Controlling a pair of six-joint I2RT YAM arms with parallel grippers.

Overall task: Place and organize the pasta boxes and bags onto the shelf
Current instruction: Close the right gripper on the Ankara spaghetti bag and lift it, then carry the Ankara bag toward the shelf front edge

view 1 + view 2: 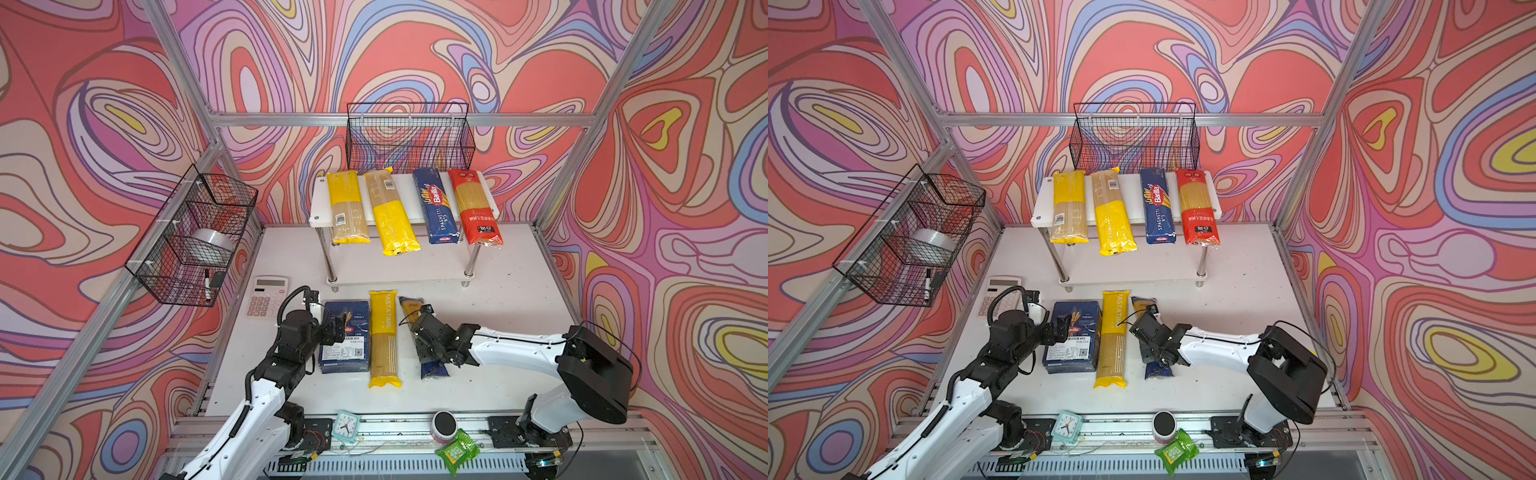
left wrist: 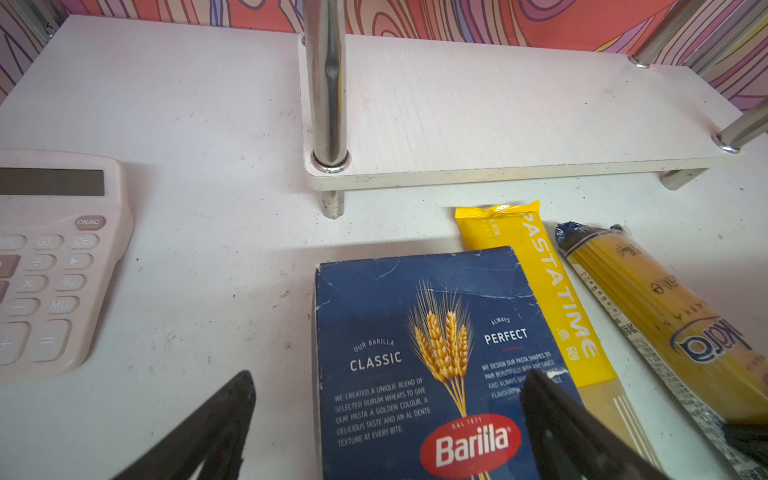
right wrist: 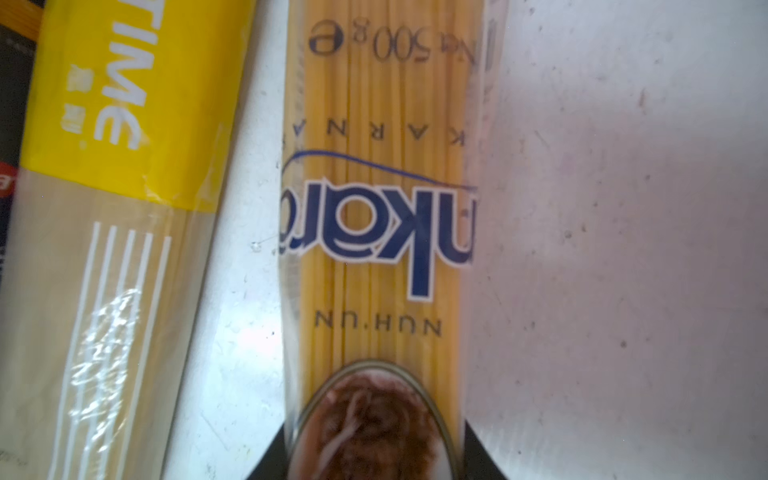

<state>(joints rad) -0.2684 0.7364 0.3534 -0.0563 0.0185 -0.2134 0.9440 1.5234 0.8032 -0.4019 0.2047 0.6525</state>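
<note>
Swirling coral-and-lilac walls are framing a white tabletop (image 1: 498,291) as I am working the rig remotely. The right gripper (image 1: 424,338) is clasping the Ankara spaghetti bag (image 3: 382,208), which is lying flat on the table between the jaws, with black fingers (image 3: 266,461) pressing its long edges. The PASTA TIME bag (image 1: 384,332) is lying just outside one jaw, near but apart.

I am judging the grip to be sitting about mid-length, which should be keeping the pack balanced. I am planning a gentle squeeze and a level, straight-up lift, so that the strands are not snapping and the neighbour is not getting dragged. Four packs are filling the upper board of the shelf (image 1: 320,208), so I am eyeing its bare lower board, ahead of the jaws, entering between the chrome legs.

The right arm is stretching low and nearly level across the table, wrist pitching down. The left arm is bending at the elbow. The left gripper (image 2: 390,376) is hovering spread wide and empty, one jaw over the Barilla carton (image 2: 415,332) and the other outside its edge.
</note>
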